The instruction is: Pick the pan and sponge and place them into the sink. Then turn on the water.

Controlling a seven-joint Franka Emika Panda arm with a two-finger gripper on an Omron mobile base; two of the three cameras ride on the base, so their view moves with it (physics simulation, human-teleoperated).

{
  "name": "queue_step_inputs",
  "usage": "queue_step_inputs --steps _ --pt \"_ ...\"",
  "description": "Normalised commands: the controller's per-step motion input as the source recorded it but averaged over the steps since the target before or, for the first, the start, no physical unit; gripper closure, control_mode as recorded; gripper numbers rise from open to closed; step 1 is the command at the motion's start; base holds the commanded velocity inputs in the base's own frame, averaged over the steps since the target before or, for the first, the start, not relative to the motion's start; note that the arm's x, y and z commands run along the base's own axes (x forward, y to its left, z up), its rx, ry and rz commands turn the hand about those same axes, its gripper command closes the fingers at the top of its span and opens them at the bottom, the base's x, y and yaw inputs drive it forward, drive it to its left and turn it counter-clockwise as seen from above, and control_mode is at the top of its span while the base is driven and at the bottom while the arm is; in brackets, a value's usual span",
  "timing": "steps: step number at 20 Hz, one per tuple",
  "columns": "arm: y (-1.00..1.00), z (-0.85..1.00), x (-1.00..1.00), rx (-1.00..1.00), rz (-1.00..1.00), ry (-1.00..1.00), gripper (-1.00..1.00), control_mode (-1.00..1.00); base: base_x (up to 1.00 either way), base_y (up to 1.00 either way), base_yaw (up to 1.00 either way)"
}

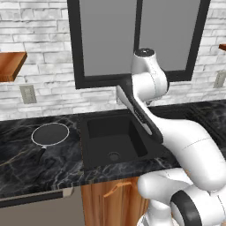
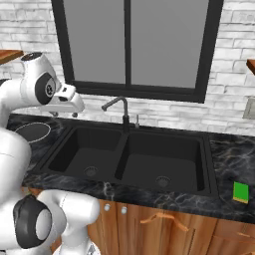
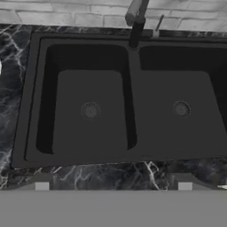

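Pincer [image 2: 63, 114] hanging released, its jaws standing wide with nothing between them, high above the black marble counter [image 2: 229, 164] in front of the sink's left basin and divider; in the hand view the two finger tips [image 3: 42, 185] are sitting far apart over the counter's front strip. Sink [image 3: 133, 75] is lying black and matte, two basins side by side, each showing a round drain, both basins bare. Faucet [image 2: 123, 113] is standing slim and dark behind the divider between the basins, spout curving toward the left basin, no water showing at it. Pan [image 1: 50, 134] is resting flat on the counter to the left of the sink, well apart from the basin edge, whitish rim showing round the dark inside. Sponge [image 2: 240, 192] is sitting on the counter's right front corner, past the right basin, its top face looking green with a yellow edge below. White brick wall [image 1: 44, 66] is running behind the counter, with a dark-framed window [image 2: 129, 45] above the faucet and a wall outlet [image 1: 28, 93] above the pan. Wooden cabinet doors [image 2: 164, 224] are showing beneath the counter.
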Motion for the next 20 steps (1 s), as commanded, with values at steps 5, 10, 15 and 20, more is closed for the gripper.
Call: queue_step_inputs --steps 5,10,15,20 --pt "1.00 -0.14 -0.02 -0.08 -0.25 0.00 -1.00 -1.00 0.00 0.00 0.00" --pt "1.00 0.00 -0.06 -0.13 -0.19 0.12 -1.00 -1.00 0.00 0.00 0.00" --pt "0.84 -0.04 -0.35 -0.09 -0.04 0.11 -1.00 -1.00 0.00 0.00 0.00" --pt "1.00 -0.10 -0.37 -0.02 -0.04 0.11 -1.00 -1.00 0.00 0.00 0.00"
